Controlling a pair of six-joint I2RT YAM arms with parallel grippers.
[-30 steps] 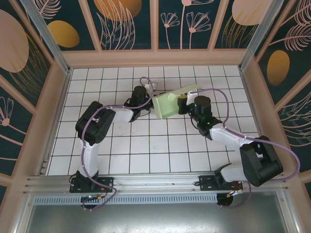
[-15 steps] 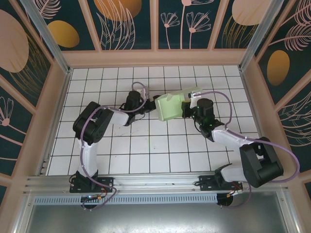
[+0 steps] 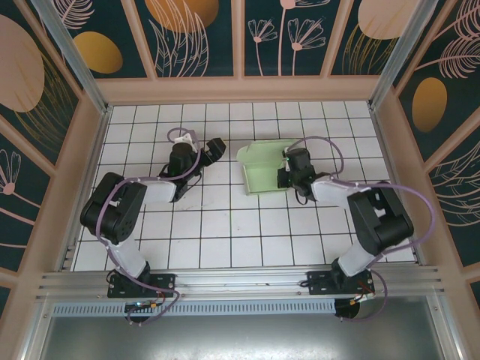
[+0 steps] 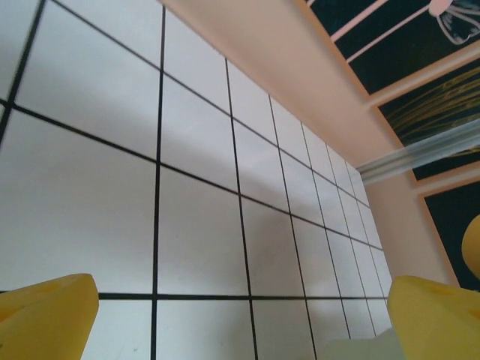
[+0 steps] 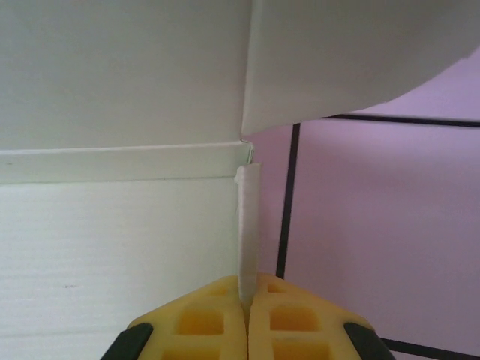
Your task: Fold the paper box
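Note:
The paper box (image 3: 261, 168), a pale mint-green card piece with a raised back flap, lies on the tiled table right of centre. My right gripper (image 3: 284, 177) is shut on its right edge. In the right wrist view the yellow fingers (image 5: 202, 322) pinch a thin upright strip of card (image 5: 247, 225), with the box's flat panel (image 5: 112, 247) on the left. My left gripper (image 3: 212, 150) stands open about one tile left of the box, touching nothing. In the left wrist view its yellow fingertips (image 4: 45, 319) are far apart, and a pale corner of the box (image 4: 367, 349) shows at the bottom edge.
A pink wooden wall (image 3: 240, 90) borders the white tiled table (image 3: 225, 225) at the back and sides, with aluminium posts (image 3: 71, 52) at the corners. Purple cables (image 3: 322, 142) loop over both arms. Bare tiles lie in front of the box.
My left gripper has opened, let go of the box and drawn back to the left. The right gripper has brought the box down and slightly left onto the table.

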